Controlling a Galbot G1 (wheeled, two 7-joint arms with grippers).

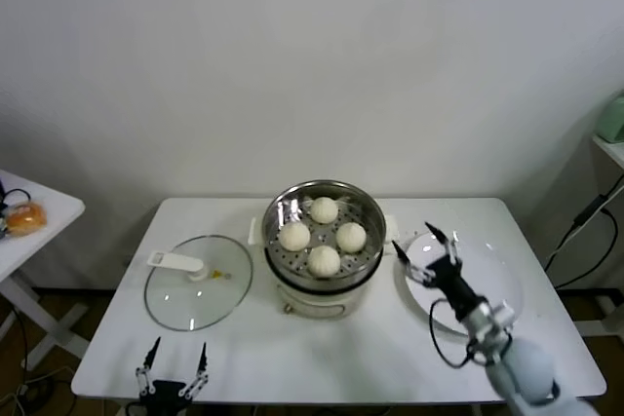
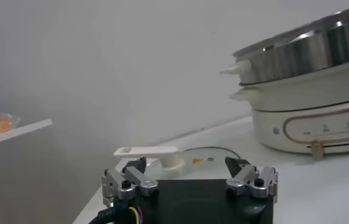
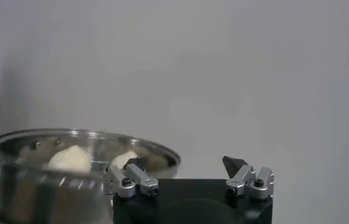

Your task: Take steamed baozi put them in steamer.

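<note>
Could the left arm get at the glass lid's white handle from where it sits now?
Probably yes. The left gripper waits open at the table's near edge, and the lid with its white handle lies just beyond it, nothing between.

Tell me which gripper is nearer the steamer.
Right. The right gripper hangs open just beside the steamer, above the plate; the left gripper sits open at the table's near edge.
</note>
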